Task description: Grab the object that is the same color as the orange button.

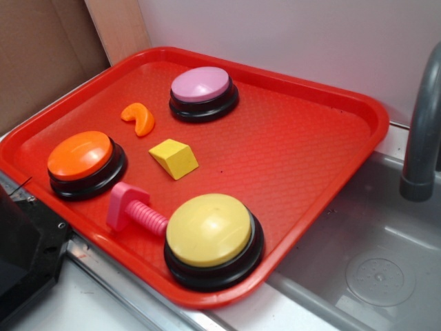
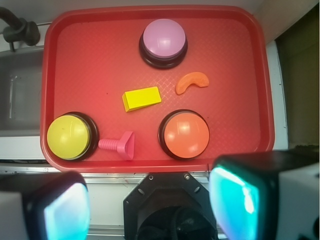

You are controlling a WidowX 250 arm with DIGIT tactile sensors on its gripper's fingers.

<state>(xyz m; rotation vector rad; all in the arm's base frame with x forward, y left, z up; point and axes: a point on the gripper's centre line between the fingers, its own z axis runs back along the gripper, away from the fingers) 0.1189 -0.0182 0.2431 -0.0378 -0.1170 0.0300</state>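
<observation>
The glossy crescent object (image 1: 139, 118) is lying on the pebbled red tray (image 1: 303, 152) between the domed orange button (image 1: 84, 161) and pink button (image 1: 202, 92). The gripper (image 2: 150, 202) is hanging wide open, holding nothing.

A red tray (image 1: 324, 158) with a raised rim carries everything, resting partly on a pale counter edge and partly over a grey sink (image 1: 372, 269). On it sit three domed buttons on black bases: the orange button (image 1: 81, 157) near one side, a pink button (image 1: 202, 88) toward the far rim, and a yellow button (image 1: 210, 233) at the near rim. Between them lie a small orange crescent (image 1: 140, 117) just beside the pink button, a yellow wedge (image 1: 173, 158) near the tray's middle, and a pink bolt (image 1: 135, 212) whose threaded end reaches the yellow button.
</observation>
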